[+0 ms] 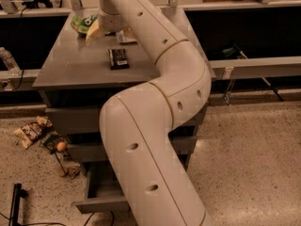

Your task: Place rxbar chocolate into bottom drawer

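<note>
1. Reaching for the rxbar chocolate (119, 58) is judged to be the step in hand. The bar lies flat on the grey bench (66, 72), upper left of centre, untouched.
2. The gripper (109, 28) is placed at the upper left of the frame, over the back of the bench, beyond the bar and beside the green snack bag (83, 22). It is wide open.
3. To do it well, the gripper should be brought back over the bar and lined up across its short side. It should be lowered straight, since a flat wrapper is easily pushed along the bench instead of gripped.
4. The snack bag should be kept clear of the approach.
5. The bottom drawer (101, 204) is seen pulled out at the lower left. Nothing is visible in the exposed part, and the rest is covered by the arm.
6. The two drawers above are seen closed, so their contents are not shown.
</note>
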Available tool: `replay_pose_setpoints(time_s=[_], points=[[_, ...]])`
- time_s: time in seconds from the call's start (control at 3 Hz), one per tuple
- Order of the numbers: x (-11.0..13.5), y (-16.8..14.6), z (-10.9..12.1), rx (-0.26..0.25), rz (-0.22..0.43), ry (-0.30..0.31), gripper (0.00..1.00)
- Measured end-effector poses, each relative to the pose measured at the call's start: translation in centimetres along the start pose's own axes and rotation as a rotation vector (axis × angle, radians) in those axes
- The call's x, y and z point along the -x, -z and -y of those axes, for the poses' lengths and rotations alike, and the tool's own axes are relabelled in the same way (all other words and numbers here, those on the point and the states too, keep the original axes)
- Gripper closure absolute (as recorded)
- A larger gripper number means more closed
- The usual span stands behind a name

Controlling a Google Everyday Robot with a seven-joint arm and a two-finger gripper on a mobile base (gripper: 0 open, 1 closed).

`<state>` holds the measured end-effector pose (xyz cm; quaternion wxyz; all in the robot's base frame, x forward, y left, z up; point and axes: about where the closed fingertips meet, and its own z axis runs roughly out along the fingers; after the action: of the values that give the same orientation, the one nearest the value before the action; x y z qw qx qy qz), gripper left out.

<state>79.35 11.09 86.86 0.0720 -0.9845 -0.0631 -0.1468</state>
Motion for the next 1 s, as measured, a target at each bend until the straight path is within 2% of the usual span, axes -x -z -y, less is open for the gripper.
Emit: replay_pose_setpoints(time_s=[0.67, 1.0], points=[[1.1, -2.8, 0.5, -0.002, 0.06, -0.009, 0.0], [1.5, -3.5, 0.4, -0.002, 0.079, -0.019, 0.16]])
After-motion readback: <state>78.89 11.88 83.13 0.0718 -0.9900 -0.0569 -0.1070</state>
